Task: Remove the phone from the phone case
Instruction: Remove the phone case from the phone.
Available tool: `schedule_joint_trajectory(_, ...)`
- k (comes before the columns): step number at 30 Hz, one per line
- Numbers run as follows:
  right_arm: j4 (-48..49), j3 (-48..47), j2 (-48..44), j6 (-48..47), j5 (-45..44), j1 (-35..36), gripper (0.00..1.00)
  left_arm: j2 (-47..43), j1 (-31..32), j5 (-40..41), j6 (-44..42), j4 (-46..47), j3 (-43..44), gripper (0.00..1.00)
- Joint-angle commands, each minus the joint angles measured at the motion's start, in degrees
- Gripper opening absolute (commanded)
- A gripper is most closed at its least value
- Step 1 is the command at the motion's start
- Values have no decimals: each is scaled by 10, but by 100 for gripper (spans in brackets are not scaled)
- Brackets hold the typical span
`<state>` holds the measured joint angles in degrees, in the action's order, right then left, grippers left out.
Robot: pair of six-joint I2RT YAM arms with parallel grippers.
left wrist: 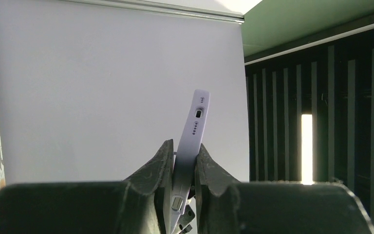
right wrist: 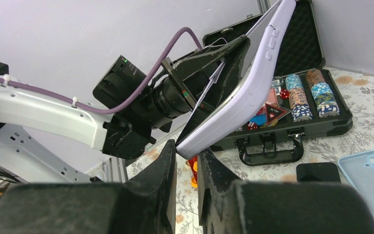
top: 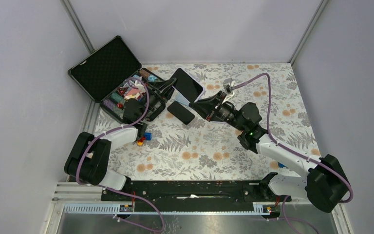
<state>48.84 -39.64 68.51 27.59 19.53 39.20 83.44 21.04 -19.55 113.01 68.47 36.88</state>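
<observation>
The phone point(top: 187, 84) sits in a lilac phone case point(right wrist: 246, 92) and is held up off the table, tilted, its dark screen showing in the top view. My left gripper point(left wrist: 185, 148) is shut on the case's front and back; its bottom edge with the charging port point(left wrist: 198, 113) sticks up beyond the fingers. My right gripper point(right wrist: 187, 148) comes from the opposite side. Its jaws are nearly together, pinching one lower corner of the case at the very fingertips. In the top view the two grippers point(top: 195, 104) meet at the phone near the table's back middle.
An open black carrying case point(top: 108, 68) with poker chips point(right wrist: 311, 95) lies at the back left. A second black phone point(top: 180, 112) lies flat under the held one. A pale blue empty case point(right wrist: 370, 178) lies beside it. Small red and blue toys point(top: 143, 138) rest by the left arm.
</observation>
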Motion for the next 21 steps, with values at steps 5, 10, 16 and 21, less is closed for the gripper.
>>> schedule_joint_trajectory(5, -160, -14, -4, -156, -22, -16, 0, -32, 7, -59, 108, 50, 20, 0)
schedule_joint_trajectory(10, -179, -13, -11, -167, -40, -17, 0, -33, 6, -61, 101, 44, 20, 0)
schedule_joint_trajectory(16, -143, 2, -10, -128, -54, -17, 0, -39, 6, -60, 92, 39, 20, 0)
schedule_joint_trajectory(21, -135, 2, -21, -93, -47, -17, 10, -39, 7, -57, 88, 43, 21, 0)
